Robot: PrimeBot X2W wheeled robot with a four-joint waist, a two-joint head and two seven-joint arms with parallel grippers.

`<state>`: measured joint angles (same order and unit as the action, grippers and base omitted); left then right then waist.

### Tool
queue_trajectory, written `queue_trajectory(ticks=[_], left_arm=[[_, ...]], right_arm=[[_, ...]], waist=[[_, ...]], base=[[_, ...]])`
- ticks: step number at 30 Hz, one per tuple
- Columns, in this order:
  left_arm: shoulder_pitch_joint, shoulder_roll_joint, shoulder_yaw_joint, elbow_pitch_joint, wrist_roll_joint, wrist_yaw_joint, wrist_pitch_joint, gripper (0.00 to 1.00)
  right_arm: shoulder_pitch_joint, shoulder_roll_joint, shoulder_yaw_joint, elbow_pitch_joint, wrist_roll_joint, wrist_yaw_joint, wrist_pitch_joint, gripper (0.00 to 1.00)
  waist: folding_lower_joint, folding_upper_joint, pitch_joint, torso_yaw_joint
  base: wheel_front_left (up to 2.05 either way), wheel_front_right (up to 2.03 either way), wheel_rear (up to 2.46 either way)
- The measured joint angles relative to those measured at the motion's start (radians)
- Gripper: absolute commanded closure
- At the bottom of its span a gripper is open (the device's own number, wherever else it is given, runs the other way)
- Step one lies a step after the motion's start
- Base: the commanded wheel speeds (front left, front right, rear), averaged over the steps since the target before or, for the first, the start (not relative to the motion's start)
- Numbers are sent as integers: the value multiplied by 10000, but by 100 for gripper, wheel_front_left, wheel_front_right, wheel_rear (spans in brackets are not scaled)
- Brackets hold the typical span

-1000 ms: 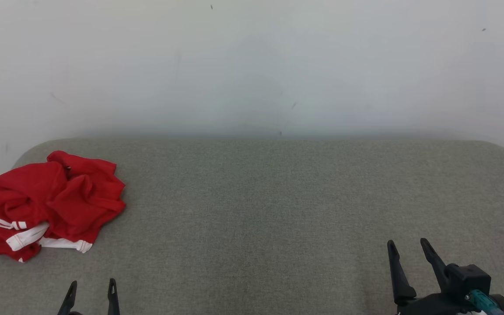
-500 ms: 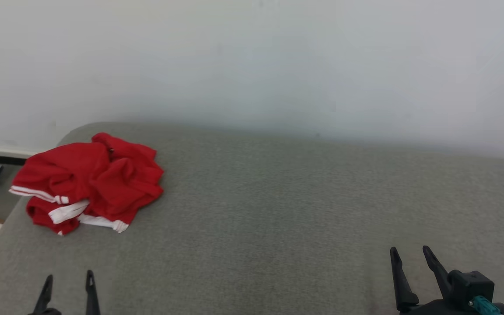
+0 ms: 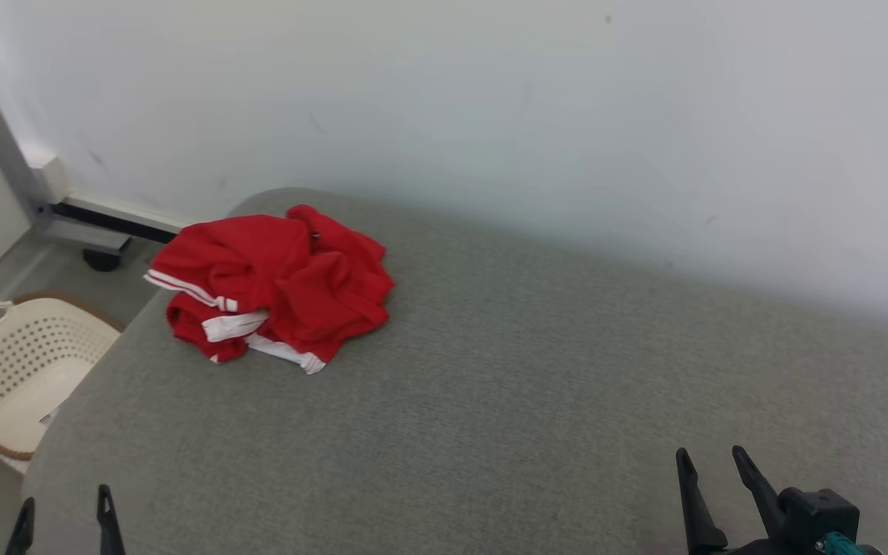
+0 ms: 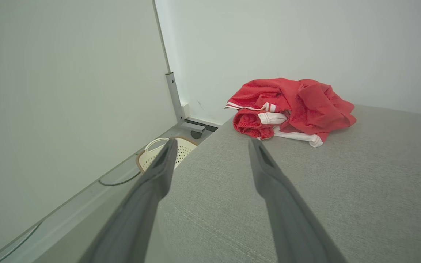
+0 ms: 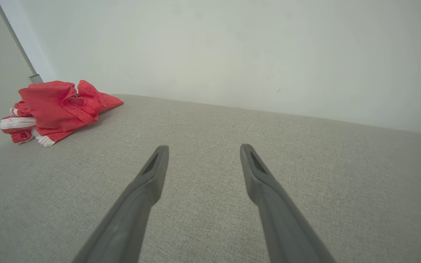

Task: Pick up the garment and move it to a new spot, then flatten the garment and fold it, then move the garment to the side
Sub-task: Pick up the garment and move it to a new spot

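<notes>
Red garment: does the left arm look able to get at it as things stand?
Probably yes. The left tool stands open, short of the red garment, with bare grey cushion between them and nothing lying in the way.

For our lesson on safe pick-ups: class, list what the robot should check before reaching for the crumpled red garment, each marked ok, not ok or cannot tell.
1. Left gripper open, empty: ok.
2. Right gripper open, empty: ok.
3. Red garment uncovered, in plain view: ok.
4. Garment lying flat: not ok, crumpled.
5. Bare stretch of grey padded surface for a new spot: ok.
6. Garment wholly inside the surface's left edge: cannot tell.
</notes>
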<state>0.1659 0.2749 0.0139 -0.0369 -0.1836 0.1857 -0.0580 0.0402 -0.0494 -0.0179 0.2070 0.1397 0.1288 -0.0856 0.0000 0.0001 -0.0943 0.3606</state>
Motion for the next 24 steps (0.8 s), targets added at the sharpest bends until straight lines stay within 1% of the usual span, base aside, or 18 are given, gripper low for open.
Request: queue_trajectory(ticks=[6, 11, 14, 19, 21, 24], left_arm=[[191, 134, 148, -134, -44, 77, 82, 0], [325, 165, 245, -278, -119, 151, 84, 0], [374, 165, 253, -328, -121, 184, 84, 0], [347, 52, 384, -387, -272, 431, -58, 0], [227, -50, 447, -416, -433, 439, -153, 0], [-374, 40, 495, -345, -614, 301, -150, 0]], right_arm=[[-1, 0, 111, 105, 100, 0, -71, 0], [-72, 2, 219, 201, 100, 2, -79, 0], [-161, 0, 238, 268, 102, 2, -111, 0], [-151, 0, 261, 307, 128, 0, -115, 0], [-174, 2, 307, 278, 196, 0, -111, 0], [-230, 2, 435, 201, 196, 0, -98, 0]], waist=[[0, -1, -87, 600], [0, 0, -111, 833], [0, 0, -110, 832], [-1, 0, -139, 756], [-1, 0, -115, 669], [0, 1, -25, 458]], base=[[0, 0, 0], [0, 0, 0], [0, 0, 0], [0, 0, 0], [0, 0, 0], [0, 0, 0]])
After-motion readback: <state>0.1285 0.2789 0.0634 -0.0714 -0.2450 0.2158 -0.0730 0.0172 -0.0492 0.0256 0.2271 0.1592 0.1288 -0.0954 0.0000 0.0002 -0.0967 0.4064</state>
